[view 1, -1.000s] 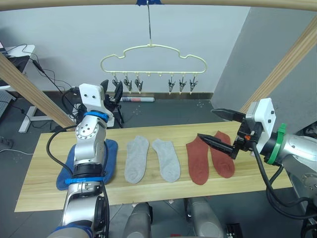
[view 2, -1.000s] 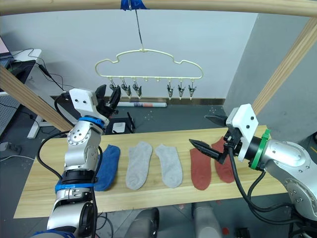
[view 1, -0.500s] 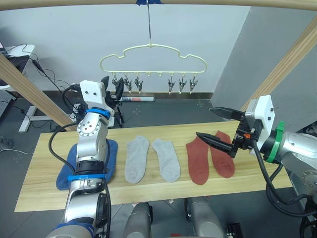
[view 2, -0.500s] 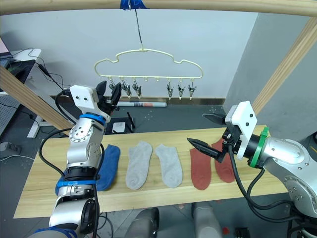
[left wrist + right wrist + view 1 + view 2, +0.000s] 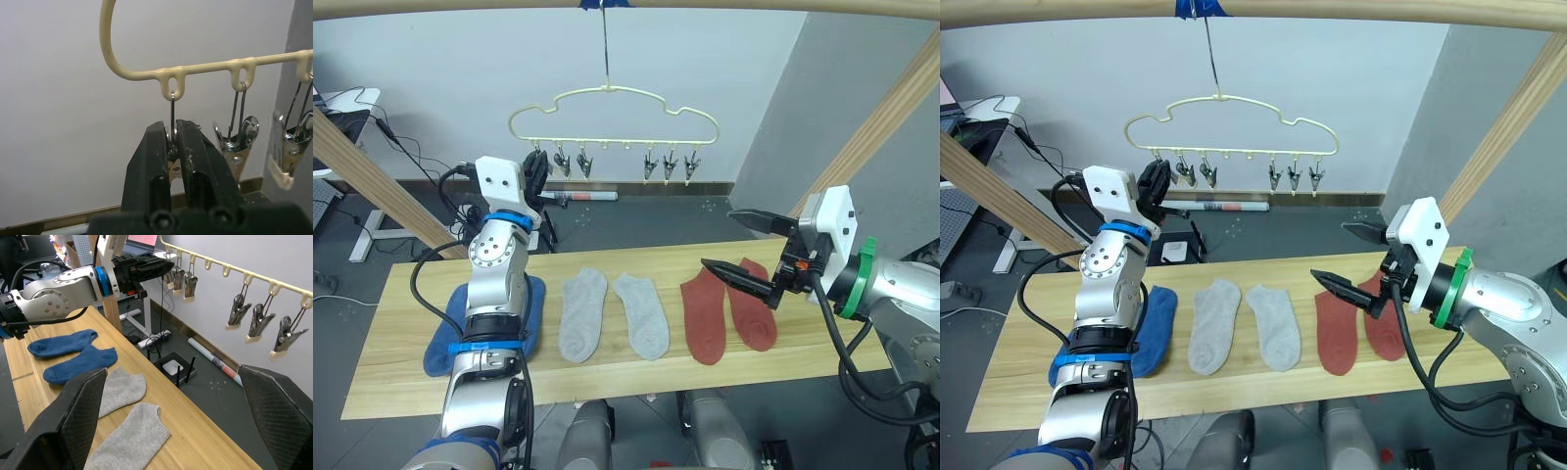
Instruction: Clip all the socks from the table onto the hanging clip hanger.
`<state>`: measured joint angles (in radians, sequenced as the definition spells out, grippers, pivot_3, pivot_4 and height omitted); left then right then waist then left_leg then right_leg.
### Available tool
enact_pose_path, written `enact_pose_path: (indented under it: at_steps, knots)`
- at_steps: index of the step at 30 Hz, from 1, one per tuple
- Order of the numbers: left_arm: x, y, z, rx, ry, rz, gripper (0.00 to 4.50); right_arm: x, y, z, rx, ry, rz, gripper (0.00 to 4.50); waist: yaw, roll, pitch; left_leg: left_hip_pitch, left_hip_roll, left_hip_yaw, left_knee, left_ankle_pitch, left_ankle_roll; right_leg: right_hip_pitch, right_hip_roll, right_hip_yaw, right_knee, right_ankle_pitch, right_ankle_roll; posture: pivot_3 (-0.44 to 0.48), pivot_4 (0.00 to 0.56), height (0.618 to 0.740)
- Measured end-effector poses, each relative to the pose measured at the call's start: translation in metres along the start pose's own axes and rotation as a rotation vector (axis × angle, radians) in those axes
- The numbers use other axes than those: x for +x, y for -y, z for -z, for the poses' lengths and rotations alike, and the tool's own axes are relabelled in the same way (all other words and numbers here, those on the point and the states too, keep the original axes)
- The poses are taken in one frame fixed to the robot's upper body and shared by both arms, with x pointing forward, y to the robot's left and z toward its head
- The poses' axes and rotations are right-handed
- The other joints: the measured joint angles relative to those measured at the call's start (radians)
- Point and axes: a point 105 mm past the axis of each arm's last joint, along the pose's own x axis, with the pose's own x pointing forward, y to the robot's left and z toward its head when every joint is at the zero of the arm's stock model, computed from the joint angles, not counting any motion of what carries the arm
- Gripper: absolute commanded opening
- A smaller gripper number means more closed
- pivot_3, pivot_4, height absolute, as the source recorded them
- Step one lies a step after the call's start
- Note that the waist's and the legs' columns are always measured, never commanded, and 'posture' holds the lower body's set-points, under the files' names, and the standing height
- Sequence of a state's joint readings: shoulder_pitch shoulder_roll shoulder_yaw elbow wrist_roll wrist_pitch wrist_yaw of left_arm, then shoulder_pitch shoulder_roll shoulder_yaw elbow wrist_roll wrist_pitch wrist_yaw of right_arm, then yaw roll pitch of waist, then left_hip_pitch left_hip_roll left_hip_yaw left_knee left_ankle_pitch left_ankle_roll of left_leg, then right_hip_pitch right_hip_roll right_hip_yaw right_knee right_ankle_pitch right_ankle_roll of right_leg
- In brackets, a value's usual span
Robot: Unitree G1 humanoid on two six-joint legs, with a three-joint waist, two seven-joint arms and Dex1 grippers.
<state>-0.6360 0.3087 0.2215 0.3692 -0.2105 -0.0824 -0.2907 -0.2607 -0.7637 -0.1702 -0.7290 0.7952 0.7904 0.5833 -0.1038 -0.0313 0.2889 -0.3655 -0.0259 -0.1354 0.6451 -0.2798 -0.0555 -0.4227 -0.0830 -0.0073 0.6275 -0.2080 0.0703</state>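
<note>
At upper left, the left gripper (image 5: 172, 142) pinches the first clip (image 5: 171, 155), seemingly; next, bring a sock. The right gripper (image 5: 736, 248) is open.

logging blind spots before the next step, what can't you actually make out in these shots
- Leftmost clip: in the left wrist view the left gripper's shut fingers cover its body, so its state is unreadable.
- Blue socks: in the left eye view the left arm hides most of the pair.
- Rust red socks: the open right gripper overlaps their upper ends.
- Clip hanger: its hook top is cut off by the upper edge.
</note>
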Motion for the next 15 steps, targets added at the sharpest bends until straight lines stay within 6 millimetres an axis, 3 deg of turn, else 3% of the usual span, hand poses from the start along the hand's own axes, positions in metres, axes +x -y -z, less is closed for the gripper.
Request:
enact_pose_path:
  at_steps: [6,15]
  knots:
    - [-0.001,-0.002,-0.001,0.032,0.002,-0.004,0.01,-0.001,0.007,0.027,0.027,-0.093,0.068,4.50,0.000,0.000,0.000,0.000,0.000,0.000,0.000,0.000,0.000,0.000,0.000,0.000,0.000,0.000,0.000,-0.254,0.307,0.740]
    - [-0.006,-0.001,-0.008,0.090,-0.006,0.028,0.01,-0.009,0.055,0.129,0.081,-0.377,0.517,4.50,-0.005,0.001,0.006,0.000,0.000,0.000,0.000,0.000,0.000,-0.001,0.000,0.000,0.000,0.000,0.000,-0.241,0.319,0.740]
